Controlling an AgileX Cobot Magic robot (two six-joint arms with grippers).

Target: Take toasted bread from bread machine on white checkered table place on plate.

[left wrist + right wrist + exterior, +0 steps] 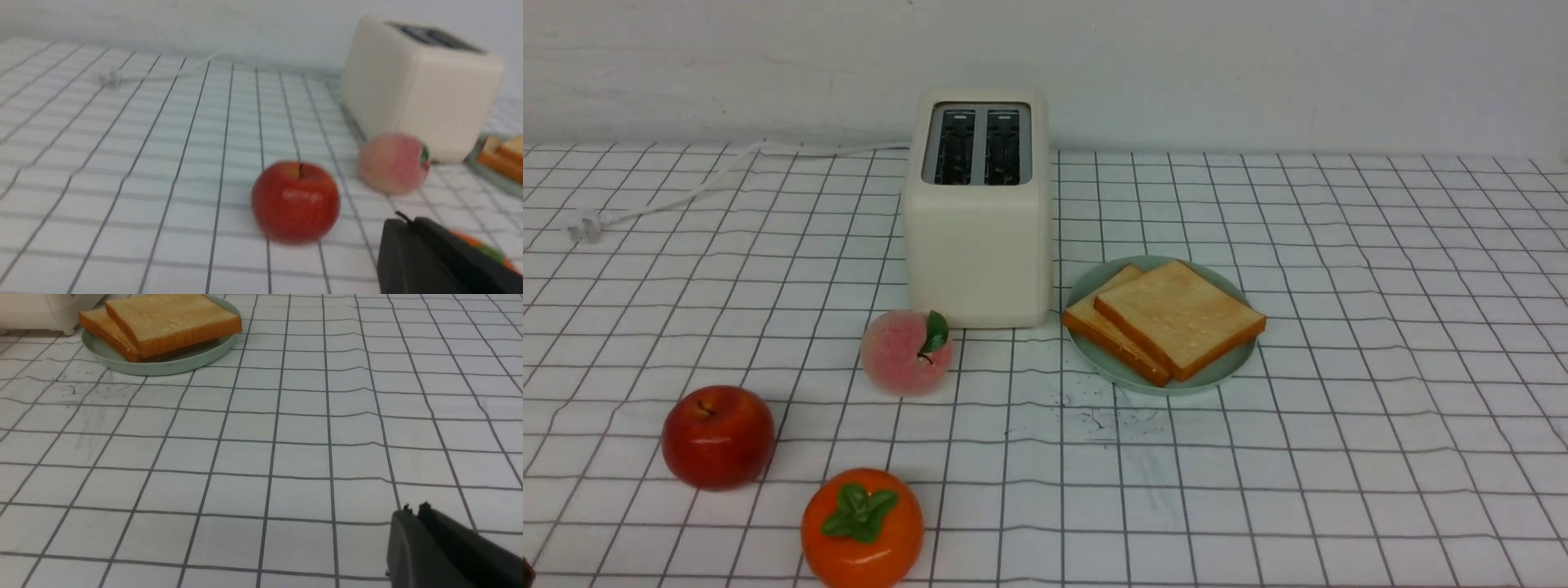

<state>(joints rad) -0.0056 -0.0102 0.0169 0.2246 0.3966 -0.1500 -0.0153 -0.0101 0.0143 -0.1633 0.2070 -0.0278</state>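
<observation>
The white checkered table (1380, 343) fills the front view from the near edge back to a pale wall (1258, 65); its cloth is slightly wrinkled, with faint dark smudges just in front of the plate.

The bread machine (977, 245) stands upright near the far middle, both top slots dark and empty. Its white power cord (686, 192) trails off to the robot's left and ends in a plug lying on the cloth.

The plate (1217, 371) rests just beside the bread machine, on the robot's right. The two slices of toasted bread (1180, 314) lie flat on it, one overlapping the other.

On the robot's left lie a peach (905, 351), touching or nearly touching the toaster's front corner, a red apple (717, 437) and, nearest the robot, an orange persimmon (862, 527).

Only a sliver of the left gripper shows in the front view, in the near left corner. The left gripper (402, 220) hovers close to the apple and partly hides the persimmon; its dark fingers appear closed together, holding nothing. The right gripper (414, 508) sits low over bare cloth, well apart from the plate, fingertips pressed nearly together and empty.

Open cloth extends across the table to the right of the plate and along the near edge there.
</observation>
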